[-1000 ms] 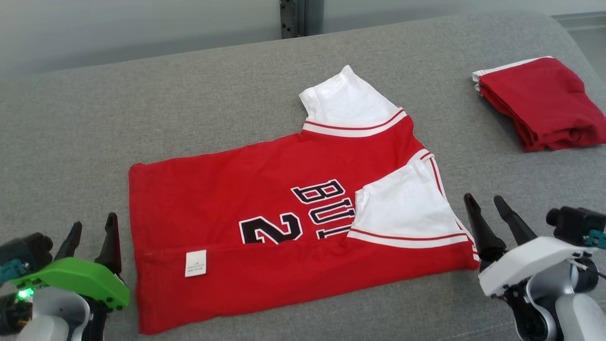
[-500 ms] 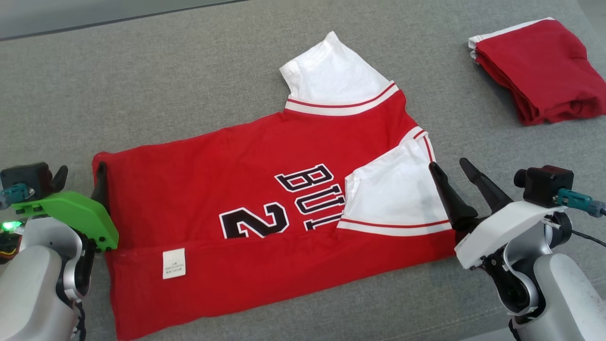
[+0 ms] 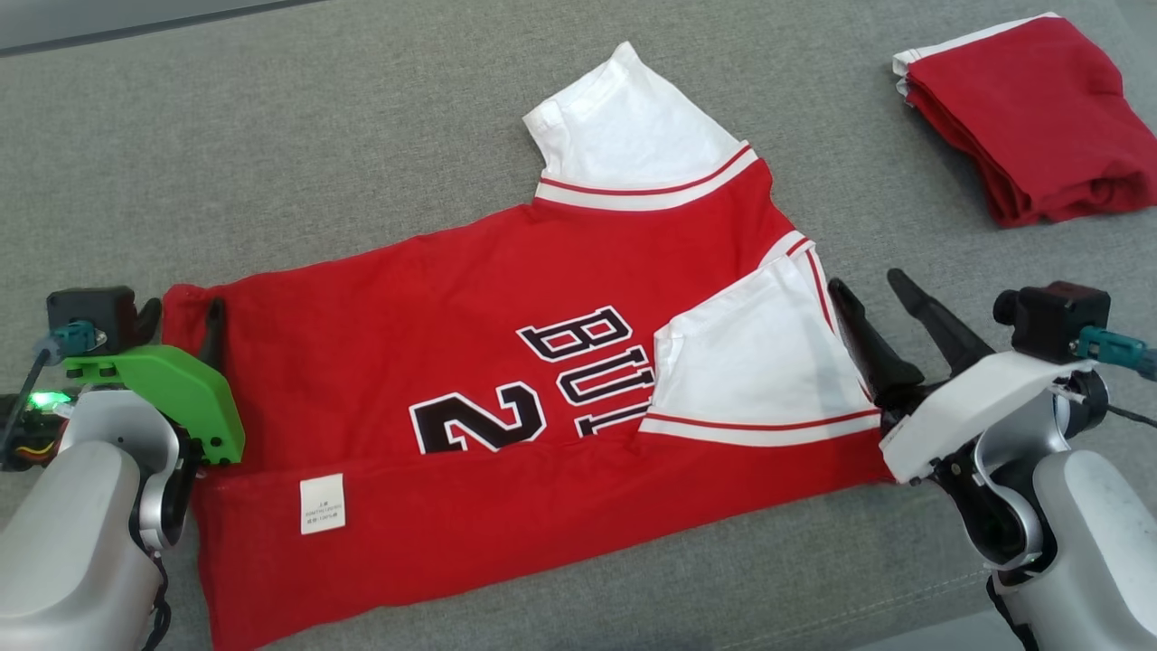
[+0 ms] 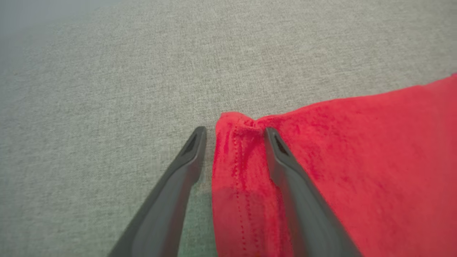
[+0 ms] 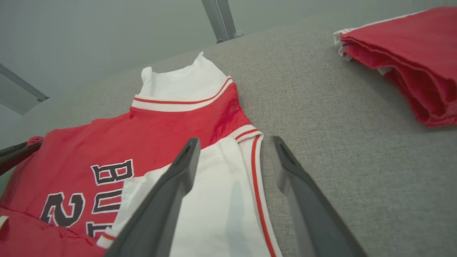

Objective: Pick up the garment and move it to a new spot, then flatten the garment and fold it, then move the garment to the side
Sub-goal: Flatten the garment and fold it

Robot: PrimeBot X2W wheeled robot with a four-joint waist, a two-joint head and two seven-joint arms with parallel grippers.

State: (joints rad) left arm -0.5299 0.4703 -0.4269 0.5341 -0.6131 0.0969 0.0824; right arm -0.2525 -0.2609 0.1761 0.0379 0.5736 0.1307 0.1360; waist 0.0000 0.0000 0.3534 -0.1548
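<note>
The garment (image 3: pixel 470 298), a red jersey with white sleeves and black lettering, lies flat on the grey cushion; its near strip is folded over, and one white sleeve lies folded onto the chest. My left gripper (image 3: pixel 181 316) is at its far left corner. In the left wrist view the left gripper (image 4: pixel 235 131) straddles that bunched corner of the garment (image 4: pixel 357 160), jaws apart, one finger on grey fabric and one on red. My right gripper (image 3: pixel 866 282) stands open at the right edge. The right gripper (image 5: pixel 235 140) straddles the striped edge of the garment (image 5: pixel 171 121).
A second red garment (image 3: pixel 1030 108), folded into a thick stack, rests at the back right, also seen as the folded stack (image 5: pixel 410 53) in the right wrist view. Bare grey cushion (image 3: pixel 316 136) surrounds the jersey. A metal post (image 5: pixel 219 18) rises behind the cushion.
The head camera has tilted down. Both grippers have advanced: the left one onto the jersey's far left corner, the right one along its right edge. The left jaws have narrowed slightly.
</note>
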